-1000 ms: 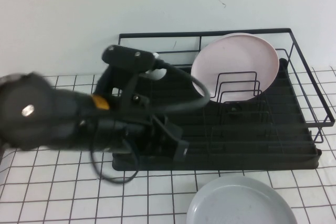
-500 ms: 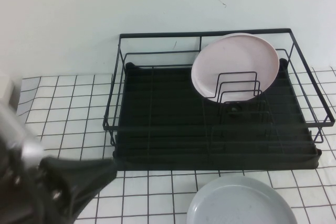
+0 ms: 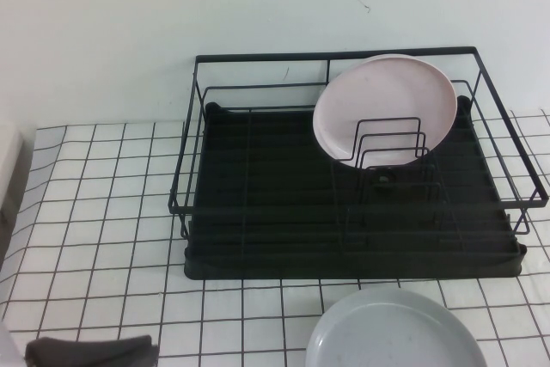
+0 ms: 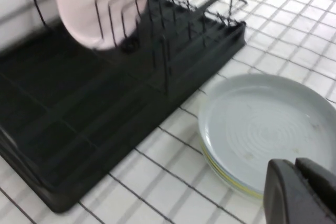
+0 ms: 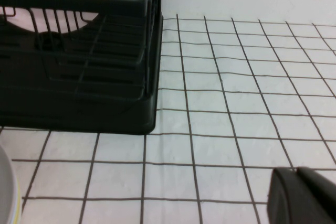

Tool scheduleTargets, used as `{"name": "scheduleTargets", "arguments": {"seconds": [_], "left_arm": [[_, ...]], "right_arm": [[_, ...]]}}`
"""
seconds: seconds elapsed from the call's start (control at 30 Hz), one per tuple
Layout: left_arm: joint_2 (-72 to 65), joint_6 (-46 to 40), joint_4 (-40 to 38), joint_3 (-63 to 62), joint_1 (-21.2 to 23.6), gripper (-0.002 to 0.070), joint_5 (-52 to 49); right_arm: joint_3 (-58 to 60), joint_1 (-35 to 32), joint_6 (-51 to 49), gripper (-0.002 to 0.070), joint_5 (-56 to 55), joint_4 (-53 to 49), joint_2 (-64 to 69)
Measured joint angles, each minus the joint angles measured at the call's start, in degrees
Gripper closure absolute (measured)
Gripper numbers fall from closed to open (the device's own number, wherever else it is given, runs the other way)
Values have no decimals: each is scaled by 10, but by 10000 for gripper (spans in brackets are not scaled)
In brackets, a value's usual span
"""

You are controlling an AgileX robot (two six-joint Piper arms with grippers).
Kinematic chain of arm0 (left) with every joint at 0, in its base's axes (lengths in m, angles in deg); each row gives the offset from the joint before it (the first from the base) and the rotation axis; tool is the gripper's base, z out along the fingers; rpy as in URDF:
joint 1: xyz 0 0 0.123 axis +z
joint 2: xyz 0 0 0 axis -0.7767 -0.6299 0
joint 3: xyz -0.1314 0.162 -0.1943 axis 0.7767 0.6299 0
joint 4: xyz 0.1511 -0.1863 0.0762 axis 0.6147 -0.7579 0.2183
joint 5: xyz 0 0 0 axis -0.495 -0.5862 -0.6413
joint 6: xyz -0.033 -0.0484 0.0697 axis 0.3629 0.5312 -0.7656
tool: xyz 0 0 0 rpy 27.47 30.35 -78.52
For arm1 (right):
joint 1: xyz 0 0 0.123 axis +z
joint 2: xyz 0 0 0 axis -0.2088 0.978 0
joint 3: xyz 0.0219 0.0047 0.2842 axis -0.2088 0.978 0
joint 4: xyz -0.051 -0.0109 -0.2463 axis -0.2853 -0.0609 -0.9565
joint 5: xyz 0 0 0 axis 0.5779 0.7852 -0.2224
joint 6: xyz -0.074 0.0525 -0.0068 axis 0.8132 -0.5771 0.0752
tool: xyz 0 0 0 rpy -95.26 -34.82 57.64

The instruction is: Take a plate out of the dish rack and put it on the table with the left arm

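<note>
The pale grey plate (image 3: 395, 333) lies flat on the tiled table (image 3: 103, 212) in front of the black dish rack (image 3: 258, 204). It also shows in the left wrist view (image 4: 268, 124), where a yellowish edge shows under its rim. My left gripper (image 4: 295, 165) is shut and empty, hovering high over the table, well to the left of the plate. In the high view only a dark part of the left arm (image 3: 90, 351) shows at the bottom left corner. My right gripper (image 5: 295, 171) is shut and empty, above the table in front and to the right of the rack.
A pale pink plate (image 3: 385, 109) stands upright in the wire dividers at the rack's back right; it also shows in the left wrist view (image 4: 89, 3). The rack's left half holds nothing. A white wall stands behind the rack.
The left arm has pulled back from over the rack's left side toward the bottom left corner and is now almost out of the high view. The plates have not moved.
</note>
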Motion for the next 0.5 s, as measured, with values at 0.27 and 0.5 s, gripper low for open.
{"name": "scheduleTargets", "arguments": {"seconds": [0.27,0.5], "left_arm": [[50,-30,29,81,18,676,183],[174,23,57,207,155,676,282]], "right_arm": [[0,0,0,678,0,0,0],[0,0,0,678,0,0,0]]}}
